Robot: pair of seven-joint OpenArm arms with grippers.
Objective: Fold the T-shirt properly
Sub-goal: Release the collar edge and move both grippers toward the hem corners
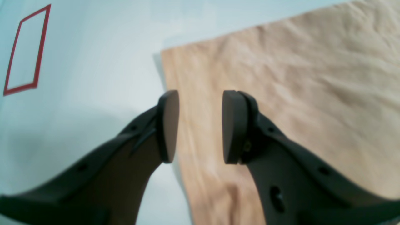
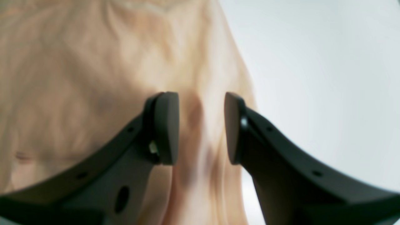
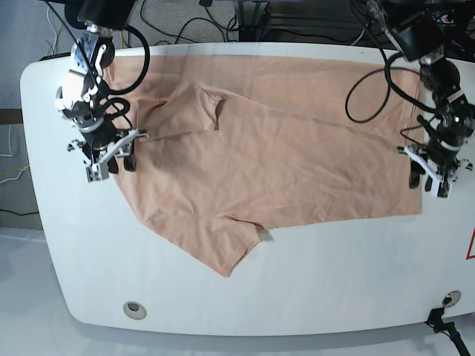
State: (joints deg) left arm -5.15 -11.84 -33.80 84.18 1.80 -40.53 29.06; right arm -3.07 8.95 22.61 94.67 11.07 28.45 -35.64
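Pale peach cotton T-shirt (image 3: 274,148) spread flat on white surface (image 3: 334,282). Left tool (image 1: 200,126) over hem edge, right tool (image 2: 201,128) over shoulder edge; both parted, empty, staged to pinch opposite ends.

White table (image 3: 297,297): peach T-shirt (image 3: 282,163) spread flat across it; red outlined rectangle (image 1: 26,51) marked near edge.

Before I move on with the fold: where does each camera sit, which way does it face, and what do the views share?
Base: high above the white table, looking down on the spread T-shirt; both arms show.
Left wrist: on the left arm, looking past the open left gripper at the shirt's straight edge and a red outline on the table.
Right wrist: on the right arm, looking past the open right gripper at blurred, wrinkled fabric near a side edge.
Shared: the T-shirt and table appear in all three.
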